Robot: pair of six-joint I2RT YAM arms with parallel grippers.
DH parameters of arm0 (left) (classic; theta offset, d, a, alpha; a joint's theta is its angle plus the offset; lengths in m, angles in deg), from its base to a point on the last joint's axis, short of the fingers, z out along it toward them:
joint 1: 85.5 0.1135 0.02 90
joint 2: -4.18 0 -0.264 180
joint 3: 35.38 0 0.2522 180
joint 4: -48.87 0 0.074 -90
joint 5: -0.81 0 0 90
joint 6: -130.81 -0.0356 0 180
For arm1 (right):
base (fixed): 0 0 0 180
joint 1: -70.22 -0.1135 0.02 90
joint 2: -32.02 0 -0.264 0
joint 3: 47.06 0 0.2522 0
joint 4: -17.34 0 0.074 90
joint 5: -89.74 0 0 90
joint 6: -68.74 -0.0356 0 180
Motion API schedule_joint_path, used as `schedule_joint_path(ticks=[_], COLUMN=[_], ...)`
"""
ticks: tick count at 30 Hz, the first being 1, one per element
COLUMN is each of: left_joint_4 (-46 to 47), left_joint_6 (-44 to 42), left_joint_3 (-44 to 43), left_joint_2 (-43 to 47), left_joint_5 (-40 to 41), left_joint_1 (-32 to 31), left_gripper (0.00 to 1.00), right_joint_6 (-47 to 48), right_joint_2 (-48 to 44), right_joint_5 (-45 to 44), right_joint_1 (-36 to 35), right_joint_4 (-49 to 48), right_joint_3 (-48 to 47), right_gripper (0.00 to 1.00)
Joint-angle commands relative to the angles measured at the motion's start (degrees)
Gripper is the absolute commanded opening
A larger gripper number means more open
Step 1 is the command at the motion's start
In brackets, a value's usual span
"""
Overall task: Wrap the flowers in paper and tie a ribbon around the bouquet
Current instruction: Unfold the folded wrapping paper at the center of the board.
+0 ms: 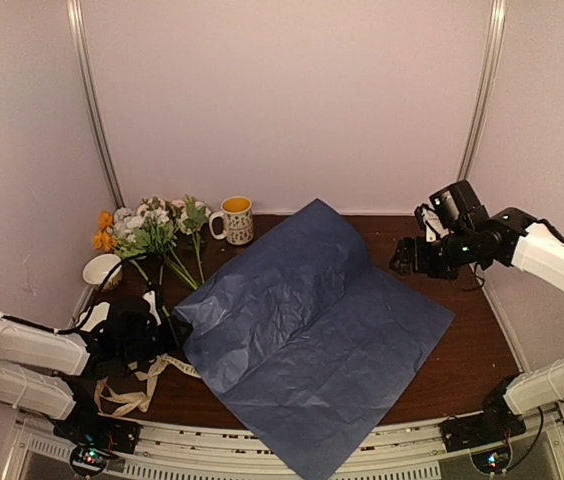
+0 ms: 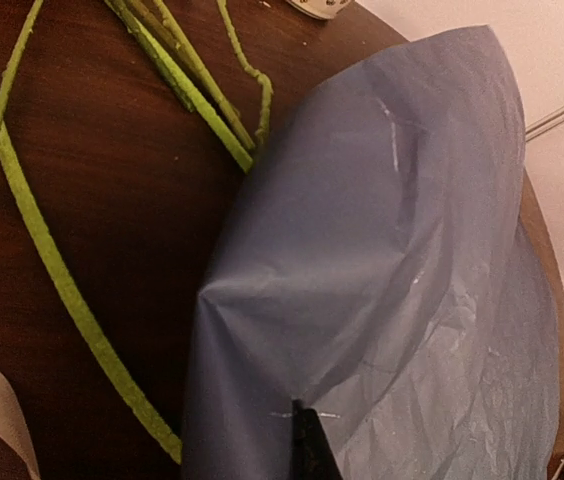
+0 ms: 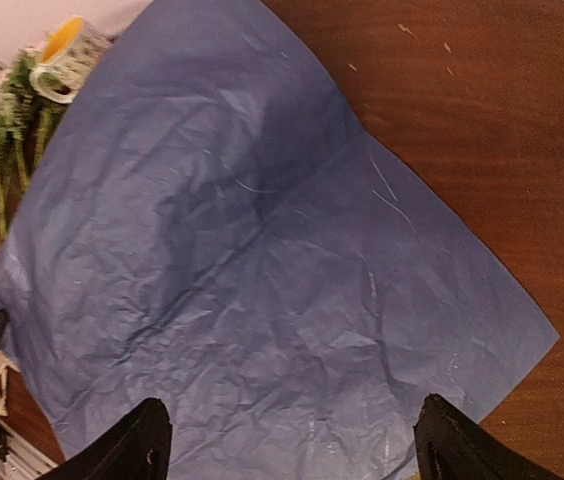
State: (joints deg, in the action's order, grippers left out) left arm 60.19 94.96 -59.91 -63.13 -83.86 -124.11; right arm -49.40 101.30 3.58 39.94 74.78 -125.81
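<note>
LEFT: The left gripper [image 1: 172, 332], jaws closed, pinches the left corner of the large, creased navy-blue paper sheet [image 1: 302, 330] and holds that edge in a raised fold above the dark wooden table [image 1: 467, 345]. Its wrist view shows only one dark fingertip [image 2: 309, 452]; the rest is covered by the paper.

RIGHT: The right gripper [image 3: 292, 448] hangs above the table near the sheet's far right edge, jaws spread wide and holding nothing.

The sheet lies across the middle of the table, its near corner hanging past the front edge. Beside the left arm, the flat beige-cream ribbon [image 1: 134, 388] lies in loose loops, partly hidden by the arm, its lettering too small to read. The flowers [image 1: 145, 228], with long green stems and white and orange blooms, lie at far left, their stem ends reaching the paper's edge.

Next to them stands a white patterned mug [image 1: 237, 220] with a yellow inside; whether it holds anything cannot be told. A white scalloped bowl [image 1: 102, 270] sits at the table's left edge, its contents not discernible.
</note>
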Motion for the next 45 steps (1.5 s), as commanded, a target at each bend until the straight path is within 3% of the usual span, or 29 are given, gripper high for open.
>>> schedule_joint_path(ticks=[1,7,17,27,31,34,36,39,42,45], left_joint_4=[-0.05,0.47,8.48,8.95,7.27,0.79,-7.85,-18.21,-27.28,-32.52], left_joint_6=[-0.63,-7.36,-3.47,1.29,-2.26,-8.44,-12.64,-17.65,-22.32,-28.82], left_joint_3=[-4.51,-12.52,-25.16,-26.34,-26.63,-29.25,-31.19,-32.41,-31.8,-32.66], left_joint_2=[-2.67,-13.59,-30.99,-33.29,-32.92,-30.48,-27.61,-21.73,-13.55,-7.6], left_joint_5=[0.56,-4.5,-7.27,4.13,0.83,-0.04,2.89,9.53,22.78,36.5], left_joint_1=[0.29,0.29,0.36,2.66,2.44,0.91,-0.03,-0.41,-0.42,-0.41], left_gripper=[0.0,0.0,0.0,0.0,0.02,0.55,0.7,0.78,0.83,0.96], right_joint_6=[1.28,1.33,-0.6,-4.31,-4.08,-3.94,-4.14,-4.38,-4.13,-4.14], right_joint_2=[4.05,8.25,11.34,15.51,16.07,15.77,15.24,13.59,12.08,10.78], right_joint_5=[-2.41,-1.3,-2.76,-2.63,-3.59,-3.31,-3.59,-3.81,-5.07,-6.44], right_joint_1=[4.59,5.4,6.02,4.45,3.15,2.67,2.16,1.41,0.83,0.53], right_joint_4=[-0.68,-3.38,-6.24,-7.05,-6.47,-6.56,-6.37,-6.33,-6.65,-6.81], right_joint_3=[5.36,9.01,13.57,17.05,15.57,14.26,13.46,12.97,13.19,13.1], right_gripper=[0.86,0.86,0.86,0.77,0.78,0.78,0.78,0.79,0.79,0.79])
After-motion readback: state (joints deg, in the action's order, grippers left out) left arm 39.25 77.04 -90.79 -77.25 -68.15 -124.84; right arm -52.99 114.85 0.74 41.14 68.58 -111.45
